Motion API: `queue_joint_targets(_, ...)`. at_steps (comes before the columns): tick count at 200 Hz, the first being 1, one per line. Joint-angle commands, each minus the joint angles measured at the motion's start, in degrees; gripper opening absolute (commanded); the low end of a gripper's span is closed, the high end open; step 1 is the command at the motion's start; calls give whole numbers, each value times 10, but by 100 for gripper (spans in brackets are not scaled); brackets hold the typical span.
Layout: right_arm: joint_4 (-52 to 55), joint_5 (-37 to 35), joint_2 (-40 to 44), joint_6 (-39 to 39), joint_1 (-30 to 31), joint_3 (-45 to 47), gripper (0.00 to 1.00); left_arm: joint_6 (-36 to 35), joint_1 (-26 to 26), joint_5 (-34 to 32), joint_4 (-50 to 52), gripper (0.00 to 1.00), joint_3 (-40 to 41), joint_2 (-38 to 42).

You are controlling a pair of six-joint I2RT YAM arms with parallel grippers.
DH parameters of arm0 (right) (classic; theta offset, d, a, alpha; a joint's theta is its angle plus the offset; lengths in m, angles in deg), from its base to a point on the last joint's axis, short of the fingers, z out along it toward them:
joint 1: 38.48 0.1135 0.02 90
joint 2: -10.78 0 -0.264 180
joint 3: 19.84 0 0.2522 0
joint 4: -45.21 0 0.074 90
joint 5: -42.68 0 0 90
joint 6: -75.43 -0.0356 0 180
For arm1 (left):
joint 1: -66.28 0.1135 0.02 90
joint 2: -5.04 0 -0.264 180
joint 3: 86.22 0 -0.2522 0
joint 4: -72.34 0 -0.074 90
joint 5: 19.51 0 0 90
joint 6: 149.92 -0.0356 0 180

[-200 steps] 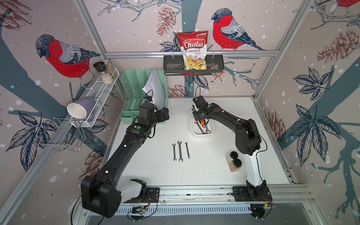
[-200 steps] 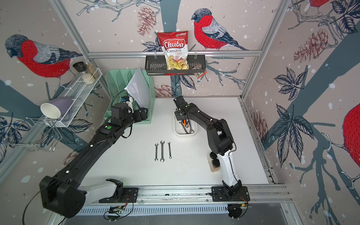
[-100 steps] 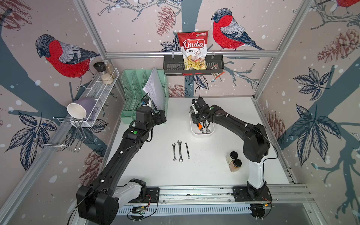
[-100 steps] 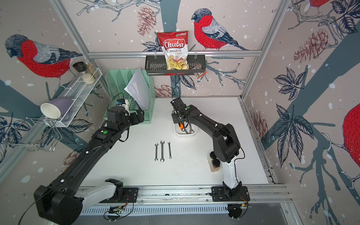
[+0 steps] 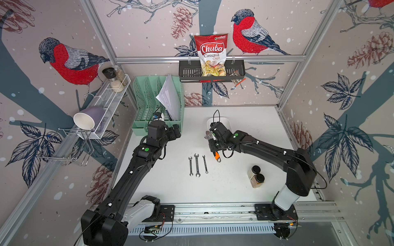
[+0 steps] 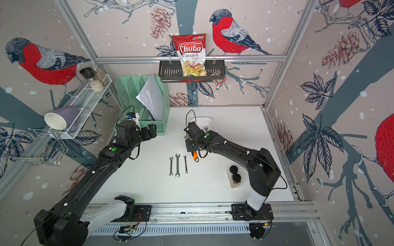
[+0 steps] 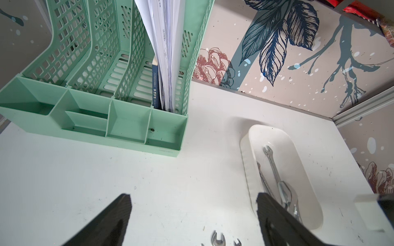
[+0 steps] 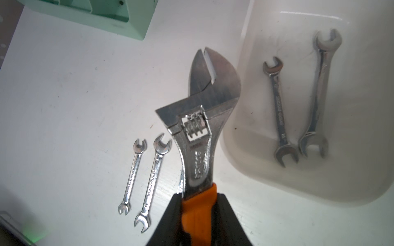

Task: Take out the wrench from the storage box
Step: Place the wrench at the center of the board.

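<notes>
The storage box (image 5: 226, 121) is a shallow white tub at the back middle of the table, also visible in the left wrist view (image 7: 245, 153). Two plain silver wrenches (image 8: 279, 112) lie inside it. My right gripper (image 8: 199, 198) is shut on the orange handle of an adjustable wrench (image 8: 202, 119). It holds that wrench in the air in front of the box, outside its wall, as both top views show (image 5: 217, 155) (image 6: 195, 156). My left gripper (image 7: 193, 200) stands open and empty above bare table near the green organiser.
Three small wrenches (image 5: 197, 163) lie side by side on the table, just left of the held one. A mint-green file organiser (image 5: 149, 100) stands at the back left. Two spice jars (image 5: 255, 176) sit at the front right. A black basket (image 5: 187, 72) hangs on the back wall.
My right gripper has risen out of the box with the orange-handled wrench and come forward toward the three wrenches. My left arm has drawn back a little.
</notes>
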Motion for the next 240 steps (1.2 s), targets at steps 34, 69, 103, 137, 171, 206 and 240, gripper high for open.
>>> queue_joint_targets(34,-82,-1,35,-85,64,93,14,2,-1,12,-23,95,8,22)
queue_joint_targets(69,-121,-11,33,-135,84,152,14,2,-4,13,-26,95,10,28)
queue_joint_targets(103,-167,-21,59,-190,83,221,13,0,-9,19,-28,95,10,29)
queue_joint_targets(137,-181,-35,61,-215,70,246,14,-2,-14,18,-27,95,11,30)
queue_joint_targets(171,-179,-37,34,-220,53,241,14,-6,-16,13,-31,95,11,30)
queue_joint_targets(206,-162,-43,3,-211,52,216,15,-6,-17,11,-26,95,9,32)
queue_joint_targets(240,-155,-46,-11,-217,52,215,16,-6,-16,11,-30,96,14,37)
